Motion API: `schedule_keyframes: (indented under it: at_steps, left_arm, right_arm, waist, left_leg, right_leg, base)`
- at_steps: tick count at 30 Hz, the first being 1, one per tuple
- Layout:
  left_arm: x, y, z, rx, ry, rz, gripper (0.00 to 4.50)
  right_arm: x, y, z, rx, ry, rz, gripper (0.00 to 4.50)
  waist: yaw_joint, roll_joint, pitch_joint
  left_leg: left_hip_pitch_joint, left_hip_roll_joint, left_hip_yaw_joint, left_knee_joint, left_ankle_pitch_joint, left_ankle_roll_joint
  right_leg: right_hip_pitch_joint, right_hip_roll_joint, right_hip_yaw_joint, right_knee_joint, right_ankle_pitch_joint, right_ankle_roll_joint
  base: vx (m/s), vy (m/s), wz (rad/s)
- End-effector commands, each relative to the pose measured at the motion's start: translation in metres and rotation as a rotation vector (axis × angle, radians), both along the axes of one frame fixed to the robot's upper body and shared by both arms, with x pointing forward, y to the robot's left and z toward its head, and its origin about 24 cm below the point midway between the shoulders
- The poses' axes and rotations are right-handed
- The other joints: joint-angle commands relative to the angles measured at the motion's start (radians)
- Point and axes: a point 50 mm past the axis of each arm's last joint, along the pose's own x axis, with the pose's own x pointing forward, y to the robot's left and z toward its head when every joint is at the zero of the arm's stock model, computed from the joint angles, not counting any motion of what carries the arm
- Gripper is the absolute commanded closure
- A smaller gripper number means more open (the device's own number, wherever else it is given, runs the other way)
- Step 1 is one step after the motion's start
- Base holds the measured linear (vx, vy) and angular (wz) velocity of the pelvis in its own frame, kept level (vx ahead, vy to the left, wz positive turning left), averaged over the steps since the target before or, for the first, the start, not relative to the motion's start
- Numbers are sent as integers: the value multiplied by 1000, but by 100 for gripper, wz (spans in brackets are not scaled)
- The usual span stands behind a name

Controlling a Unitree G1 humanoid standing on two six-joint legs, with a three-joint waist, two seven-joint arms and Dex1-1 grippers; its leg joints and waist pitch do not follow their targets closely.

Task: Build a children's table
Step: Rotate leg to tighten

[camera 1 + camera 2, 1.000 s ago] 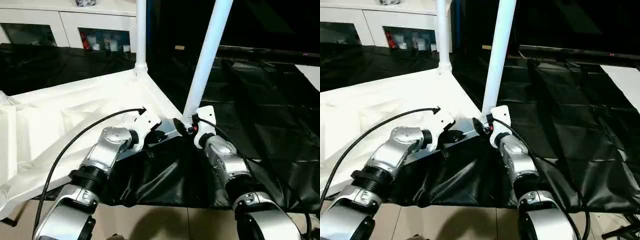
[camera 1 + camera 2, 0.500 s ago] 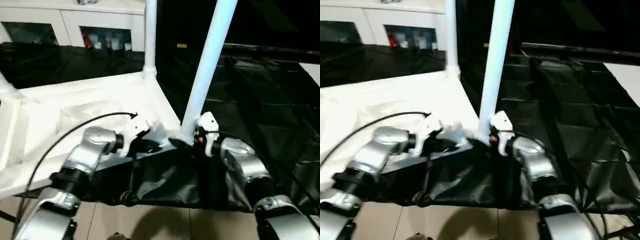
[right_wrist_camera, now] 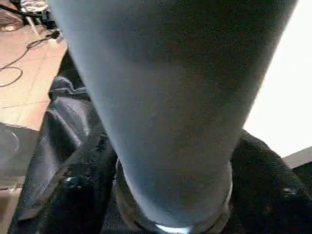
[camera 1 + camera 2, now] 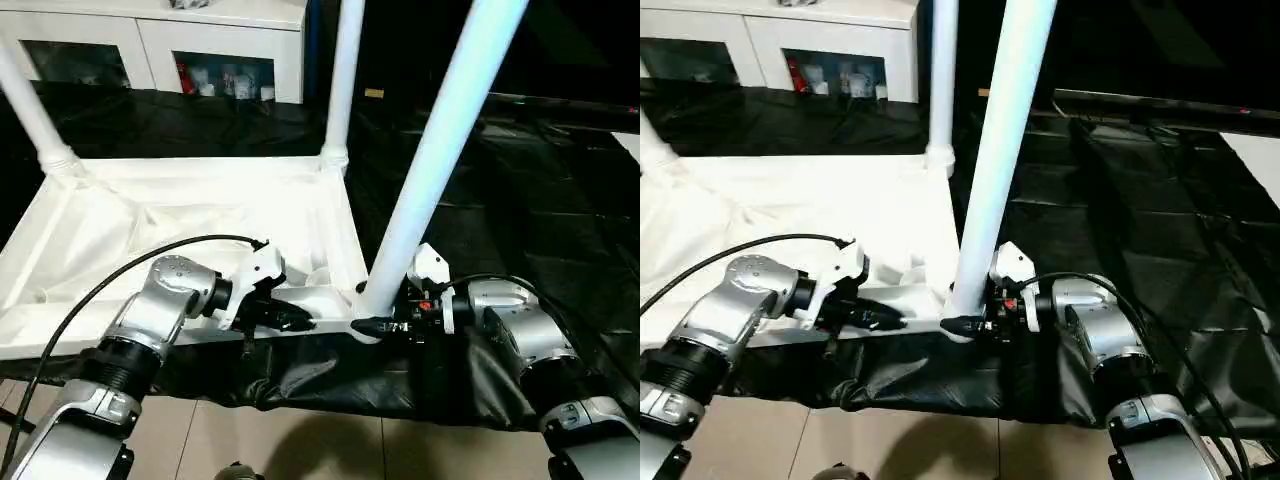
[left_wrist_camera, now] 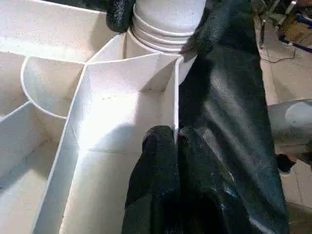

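Note:
The children's table lies upside down, its white top (image 4: pixel 200 210) resting on the black-covered work table. Three white legs stand up from its corners: one at the left (image 4: pixel 30 100), one at the back (image 4: pixel 345 70) and a tall near leg (image 4: pixel 440 140). My left gripper (image 4: pixel 290 320) is shut on the top's near rim wall, and its fingers (image 5: pixel 161 146) pinch that thin wall just beside the near corner. My right gripper (image 4: pixel 385 325) is closed around the near leg's flared foot at the corner socket, with its fingers (image 3: pixel 73 190) pressed against both sides.
The black cover of the work table (image 4: pixel 520 170) spreads to the right and behind, and a fold of it (image 4: pixel 330 375) hangs over the front edge under the grippers. A white cabinet (image 4: pixel 150 40) stands behind. Tiled floor (image 4: pixel 300 440) runs below the edge.
The table top has swung round so its near rim now lies across in front of me, and the left leg has come into view. My right fingers have stayed around the near leg's foot.

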Motion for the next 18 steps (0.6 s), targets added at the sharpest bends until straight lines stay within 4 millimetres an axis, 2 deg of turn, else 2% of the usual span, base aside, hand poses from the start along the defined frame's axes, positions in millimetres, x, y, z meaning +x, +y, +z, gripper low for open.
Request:
schedule_keyframes:
  at_steps: [1,3,4,6,7,10,11,14,16,17,18]
  left_arm:
    - [5,-12,15,-47,-57,-36,450]
    - [6,-13,16,-45,-68,-26,450]
    - [8,-13,16,-45,-74,-16,450]
    - [9,-15,16,-55,-80,5,450]
    - [11,-18,15,-63,-87,30,450]
    - [15,-29,13,-91,-123,107,450]
    - [15,-29,13,-91,-123,107,450]
    - [19,-42,14,-116,-145,166,450]
    - [21,-50,14,-119,-164,201,450]
    - [22,-55,14,-124,-171,219,450]
    - [24,-59,15,-123,-183,242,450]
  right_arm:
    - [-11,11,-11,-7,55,75,151]
    - [-11,13,-13,-4,49,52,166]
    - [-10,15,-15,-3,42,29,166]
    - [-8,17,-16,5,35,-13,176]
    - [-6,19,-17,18,32,-54,176]
    - [0,28,-22,55,28,-218,178]
    - [0,28,-22,55,28,-218,178]
    - [7,37,-28,71,24,-417,179]
    - [11,45,-30,88,36,-517,180]
    - [12,51,-32,92,47,-569,180]
    - [13,56,-34,88,51,-601,180]
  waist:
    - [0,10,-64]
    - [1,12,-64]
    - [1,18,-64]
    - [-2,16,-63]
    - [-2,21,-62]
    - [-10,19,-61]
    - [-11,18,-62]
    - [-18,11,-63]
    - [-23,14,-63]
    - [-28,8,-63]
    - [-31,11,-62]
  left_leg:
    - [5,42,-13,-62,-215,46]
    - [5,42,-14,-63,-229,41]
    - [6,42,-15,-64,-232,37]
    - [7,41,-16,-66,-253,25]
    - [7,41,-17,-67,-260,21]
    - [10,39,-19,-69,-285,0]
    - [10,39,-20,-69,-286,-2]
    - [8,38,-20,-70,-276,-3]
    - [7,37,-21,-70,-268,-2]
    - [6,36,-20,-69,-258,1]
    - [5,36,-20,-70,-252,0]
  right_leg:
    - [52,-57,46,-67,-163,-250]
    - [52,-57,46,-68,-174,-251]
    - [52,-58,45,-68,-177,-251]
    - [51,-57,45,-71,-197,-246]
    - [51,-57,45,-72,-209,-243]
    - [48,-59,47,-80,-263,-222]
    - [49,-60,47,-81,-267,-220]
    - [49,-59,47,-81,-267,-209]
    - [49,-59,48,-80,-266,-205]
    - [48,-58,48,-79,-256,-204]
    - [47,-59,49,-79,-258,-204]
  base:
    - [0,0,0]
    - [0,0,0]
    - [0,0,0]
    - [0,0,0]
    - [0,0,0]
    - [0,0,0]
    - [0,0,0]
    - [0,0,0]
    - [0,0,0]
    - [0,0,0]
    - [0,0,0]
